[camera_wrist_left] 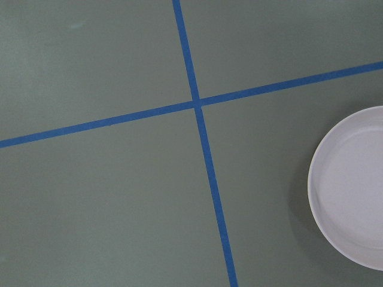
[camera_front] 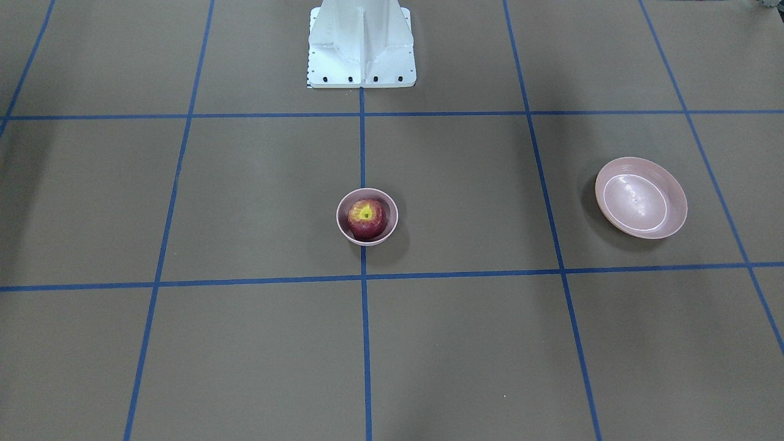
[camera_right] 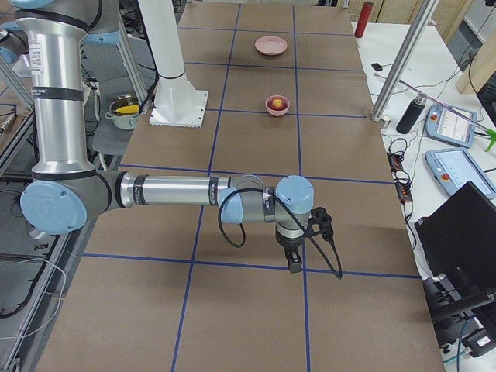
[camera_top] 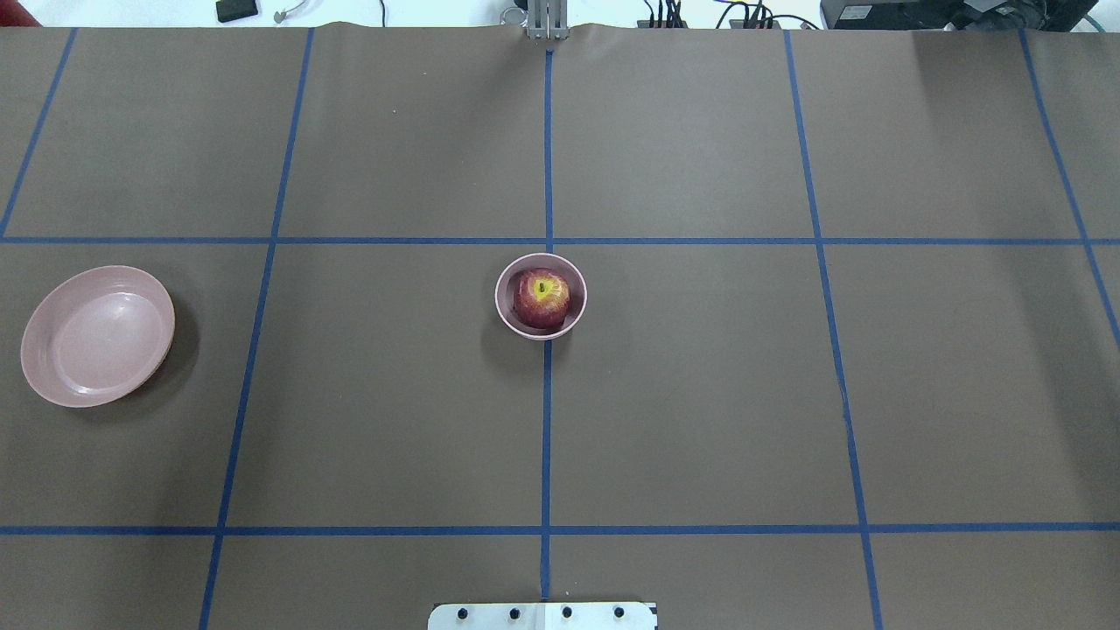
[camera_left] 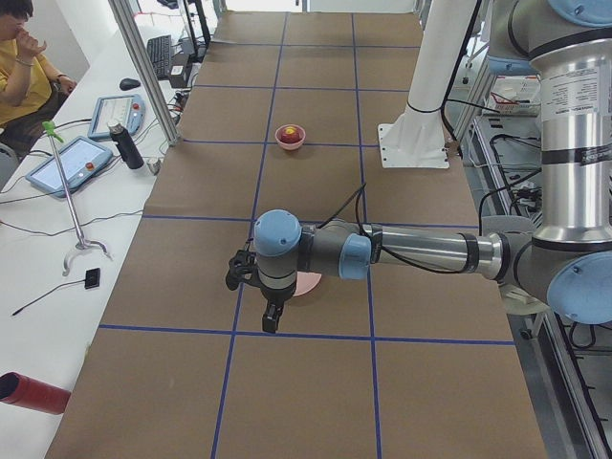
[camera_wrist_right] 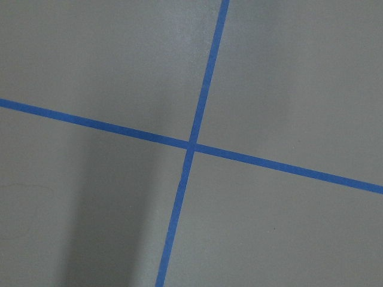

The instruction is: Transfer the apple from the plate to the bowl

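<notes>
Readable text, labels, brands, numbers and signs: none in any view.
- Grey-and-blue handheld control tablet (camera_left: 71, 163) on the white side bench (camera_left: 38, 268): the screen contents are too small to make out.
- Dark cylindrical bottle (camera_left: 125, 146) near it: no marking is legible.
- Black laptop (camera_right: 463, 232): dark surface, nothing legible.
</notes>
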`<move>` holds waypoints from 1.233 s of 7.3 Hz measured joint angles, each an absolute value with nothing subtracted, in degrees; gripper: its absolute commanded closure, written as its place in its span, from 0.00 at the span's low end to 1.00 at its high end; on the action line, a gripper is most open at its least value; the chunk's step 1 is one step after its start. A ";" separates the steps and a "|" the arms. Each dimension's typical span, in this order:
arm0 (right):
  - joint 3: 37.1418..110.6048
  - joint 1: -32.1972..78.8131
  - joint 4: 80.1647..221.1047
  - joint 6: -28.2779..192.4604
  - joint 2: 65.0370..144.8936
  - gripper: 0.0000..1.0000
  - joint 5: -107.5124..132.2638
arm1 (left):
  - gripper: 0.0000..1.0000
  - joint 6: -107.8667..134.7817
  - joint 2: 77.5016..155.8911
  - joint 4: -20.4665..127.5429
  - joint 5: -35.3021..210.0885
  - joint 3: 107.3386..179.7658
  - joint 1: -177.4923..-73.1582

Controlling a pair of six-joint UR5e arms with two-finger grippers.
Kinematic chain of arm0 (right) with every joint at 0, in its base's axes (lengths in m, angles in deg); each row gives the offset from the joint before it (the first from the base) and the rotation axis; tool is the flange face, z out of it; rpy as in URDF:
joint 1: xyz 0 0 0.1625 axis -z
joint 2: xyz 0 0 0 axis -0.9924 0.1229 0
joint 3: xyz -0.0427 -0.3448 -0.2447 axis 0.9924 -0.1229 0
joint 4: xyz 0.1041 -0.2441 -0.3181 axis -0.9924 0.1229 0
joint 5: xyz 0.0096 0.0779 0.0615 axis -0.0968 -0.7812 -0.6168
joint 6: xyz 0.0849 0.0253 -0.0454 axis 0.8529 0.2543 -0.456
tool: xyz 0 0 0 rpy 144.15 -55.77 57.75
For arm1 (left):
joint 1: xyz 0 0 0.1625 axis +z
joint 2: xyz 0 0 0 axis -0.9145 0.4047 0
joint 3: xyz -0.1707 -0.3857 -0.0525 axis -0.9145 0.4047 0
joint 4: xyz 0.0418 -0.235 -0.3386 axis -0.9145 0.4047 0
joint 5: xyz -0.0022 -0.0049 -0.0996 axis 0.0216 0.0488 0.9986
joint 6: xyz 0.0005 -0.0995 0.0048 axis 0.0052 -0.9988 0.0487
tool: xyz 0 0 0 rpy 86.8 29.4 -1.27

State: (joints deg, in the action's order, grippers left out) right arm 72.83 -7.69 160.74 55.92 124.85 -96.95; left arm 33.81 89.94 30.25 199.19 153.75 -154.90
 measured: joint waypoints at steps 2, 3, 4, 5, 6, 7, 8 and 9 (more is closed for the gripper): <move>73.33 -7.68 160.73 55.92 124.76 0.00 -96.94 | 0.02 33.81 89.90 30.25 199.19 153.76 -154.90; 73.54 -7.68 160.72 55.92 124.74 0.00 -96.96 | 0.02 33.81 89.90 30.25 199.17 153.79 -154.90; 73.63 -7.68 160.72 55.92 124.70 0.00 -96.96 | 0.02 33.80 89.90 30.25 199.07 153.80 -154.90; 73.66 -7.68 160.72 55.92 124.63 0.00 -96.96 | 0.02 33.76 89.86 30.25 198.94 153.78 -154.90; 73.68 -7.68 160.72 55.92 124.59 0.00 -96.97 | 0.02 33.74 89.84 30.25 198.88 153.73 -154.90; 73.72 -7.68 160.72 55.92 124.56 0.00 -96.96 | 0.02 33.73 89.82 30.25 198.85 153.69 -154.90; 73.78 -7.68 160.72 55.92 124.55 0.00 -96.95 | 0.02 33.73 89.81 30.25 198.84 153.68 -154.90; 73.82 -7.67 160.73 55.92 124.55 0.00 -96.91 | 0.02 33.72 89.81 30.23 198.84 153.66 -154.90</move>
